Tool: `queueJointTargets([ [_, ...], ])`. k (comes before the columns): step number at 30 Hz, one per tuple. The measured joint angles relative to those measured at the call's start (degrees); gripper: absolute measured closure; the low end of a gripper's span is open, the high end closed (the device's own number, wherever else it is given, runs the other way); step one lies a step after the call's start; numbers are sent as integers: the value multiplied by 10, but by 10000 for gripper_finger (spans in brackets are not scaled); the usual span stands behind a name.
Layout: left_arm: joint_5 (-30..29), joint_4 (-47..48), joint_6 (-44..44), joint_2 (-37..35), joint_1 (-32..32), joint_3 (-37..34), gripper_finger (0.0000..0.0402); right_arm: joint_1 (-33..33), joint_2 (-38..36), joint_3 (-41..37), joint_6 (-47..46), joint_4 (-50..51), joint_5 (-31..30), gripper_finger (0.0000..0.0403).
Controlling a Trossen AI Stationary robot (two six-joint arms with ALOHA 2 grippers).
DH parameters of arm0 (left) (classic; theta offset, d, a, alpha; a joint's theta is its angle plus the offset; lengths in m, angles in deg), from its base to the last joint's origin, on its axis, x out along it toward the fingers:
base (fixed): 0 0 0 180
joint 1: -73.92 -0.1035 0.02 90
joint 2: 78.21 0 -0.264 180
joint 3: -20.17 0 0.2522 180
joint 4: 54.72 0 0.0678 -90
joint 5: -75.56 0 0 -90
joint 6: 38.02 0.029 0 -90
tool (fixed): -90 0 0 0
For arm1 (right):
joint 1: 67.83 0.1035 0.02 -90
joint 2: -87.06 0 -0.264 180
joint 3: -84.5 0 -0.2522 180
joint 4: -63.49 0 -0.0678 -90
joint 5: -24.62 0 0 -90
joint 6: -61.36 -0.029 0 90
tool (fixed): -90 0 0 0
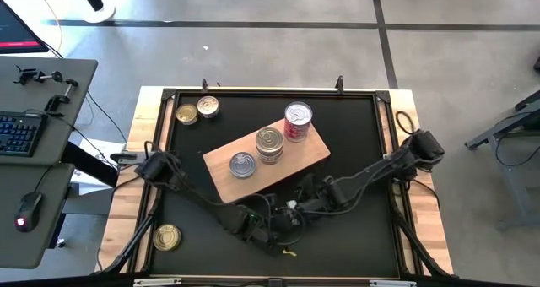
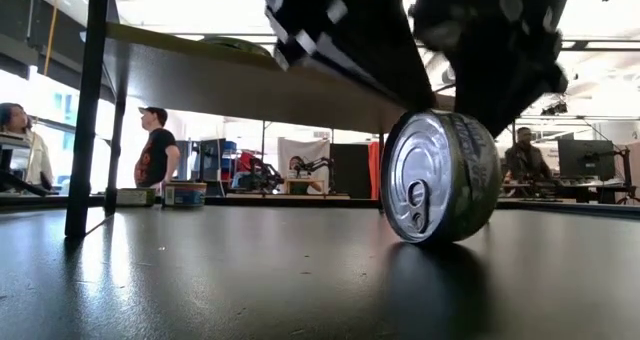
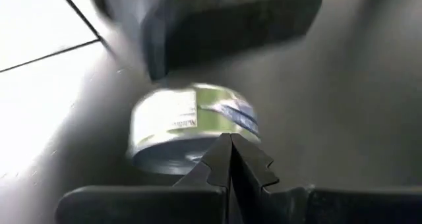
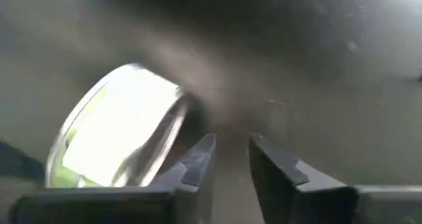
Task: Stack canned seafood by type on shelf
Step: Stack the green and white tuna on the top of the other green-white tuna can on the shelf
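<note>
Tin (image 2: 440,177) on edge (label blurred)

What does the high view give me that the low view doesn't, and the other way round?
Only the high view: the shelf carrying three groups of tins, with the red-label tin at one end, two gold-topped tins at the table's far edge and another gold-topped tin at the near left corner. Only the low view: a silver tin tipped on its edge on the black tabletop, pull-tab end facing the camera, and people in the room beyond. Both: the dark arms bunched together above the tabletop.
</note>
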Motion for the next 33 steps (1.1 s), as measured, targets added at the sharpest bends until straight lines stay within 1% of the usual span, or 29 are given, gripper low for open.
queueJointTargets([
  [2, 9, -6, 2, 8, -4, 0, 401, -2, 10, 0, 9, -13, 8, 344],
  [5, 8, -6, -7, 11, -4, 0, 401, 5, 10, 0, -2, -23, -2, 381],
  [7, 5, -15, -11, 10, -4, 0, 401, 12, 10, 0, -2, -36, -6, 397],
  [11, 5, -35, -11, 10, 1, 0, 401, 22, 10, 0, -10, -52, -6, 391],
  [15, 1, -49, -11, 23, 2, 0, 401, 30, 10, 0, -19, -69, -6, 400],
  [18, -10, -60, -11, 34, 0, 0, 401, 35, 10, -1, -22, -89, -4, 400],
  [26, -9, -81, -11, 40, 12, 2, 401, 58, 11, -3, -50, -130, 39, 402],
  [30, -3, -64, -1, 27, 36, -1, 401, 81, -2, 0, -54, -143, 50, 402],
  [33, 2, -35, -20, 12, 57, -1, 401, 91, -31, 1, -53, -112, 37, 402],
])
